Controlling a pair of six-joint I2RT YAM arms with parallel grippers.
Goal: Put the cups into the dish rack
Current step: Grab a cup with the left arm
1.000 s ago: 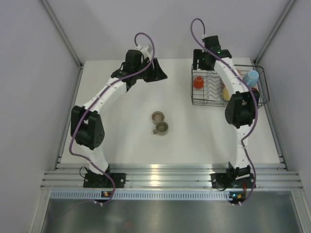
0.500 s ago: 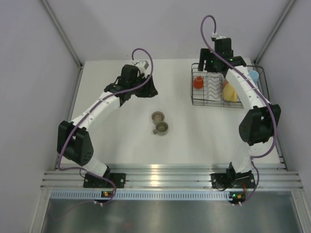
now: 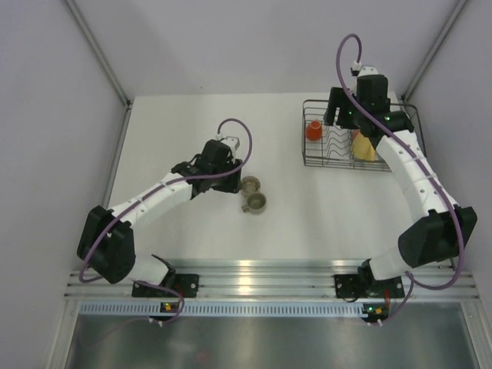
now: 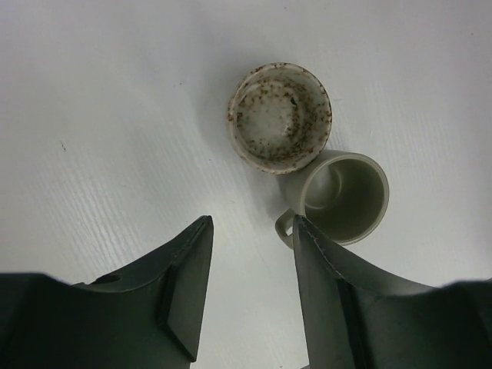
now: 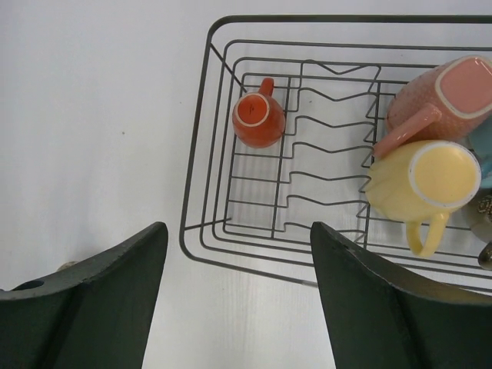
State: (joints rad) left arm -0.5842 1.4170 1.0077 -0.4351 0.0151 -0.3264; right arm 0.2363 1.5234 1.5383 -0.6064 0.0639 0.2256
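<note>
Speckled cup (image 4: 279, 115) against olive cup (image 4: 344, 196); orange cup (image 5: 258, 119), yellow cup (image 5: 427, 184), pink cup (image 5: 438, 96) in rack (image 5: 346, 18)

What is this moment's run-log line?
left fingers open near two small grey-olive ceramic mugs | right fingers open by black wire dish rack

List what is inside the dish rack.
Dish rack: orange cup at one end; pink cup and yellow cup at the other. The right arm and frame edge hide the rest.

Lab: white enclosure (image 3: 46, 115), aluminium rails (image 3: 261, 278).
</note>
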